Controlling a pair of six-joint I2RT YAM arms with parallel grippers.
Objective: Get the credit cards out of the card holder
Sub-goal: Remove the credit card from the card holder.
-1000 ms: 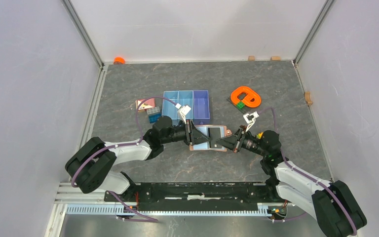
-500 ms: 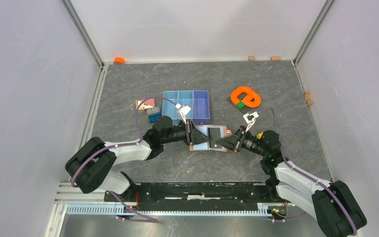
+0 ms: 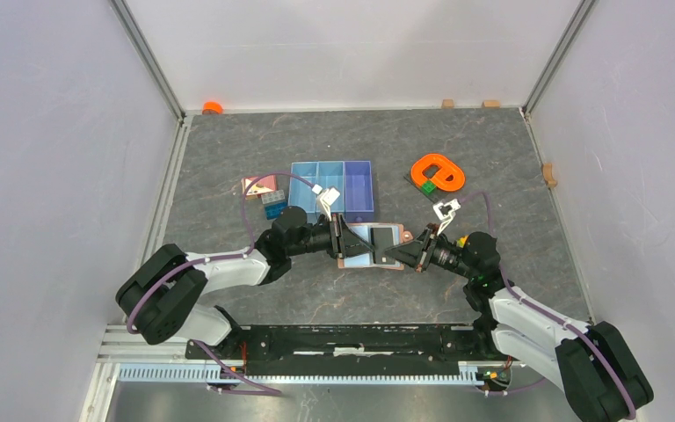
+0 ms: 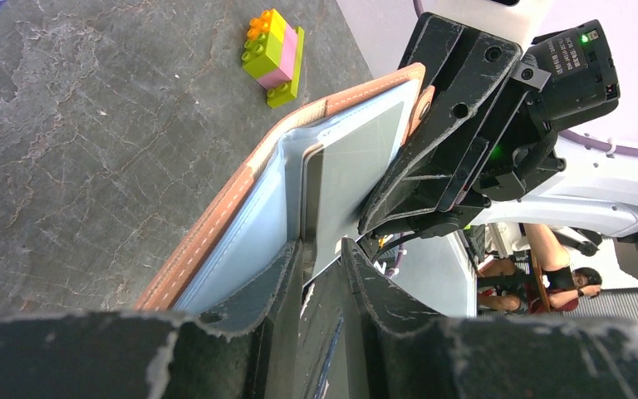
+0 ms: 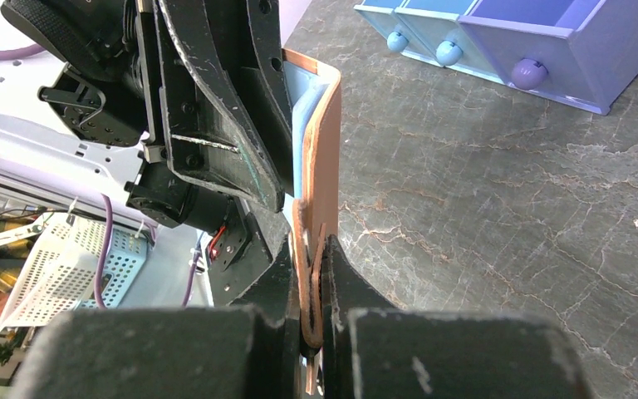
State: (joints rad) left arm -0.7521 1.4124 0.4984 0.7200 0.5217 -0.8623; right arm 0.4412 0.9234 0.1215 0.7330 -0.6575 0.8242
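The card holder (image 3: 378,237) is a salmon-brown wallet with pale blue inner pockets, held open off the table between both grippers. My left gripper (image 3: 342,240) reaches in from the left. In the left wrist view its jaws (image 4: 322,249) are slightly open at a thin dark-edged credit card (image 4: 357,170) that sits in a blue pocket of the holder (image 4: 216,220). My right gripper (image 3: 395,257) grips from the right. In the right wrist view it (image 5: 310,247) is shut on the holder's brown edge and tab (image 5: 326,150). No tan card is visible.
A blue three-compartment tray (image 3: 334,186) stands just behind the holder and shows in the right wrist view (image 5: 507,41). A pink block (image 3: 261,185) and toy bricks (image 3: 272,205) lie left of it. An orange ring piece (image 3: 438,171) lies at the back right. A stack of bricks (image 4: 274,51) lies near the right arm.
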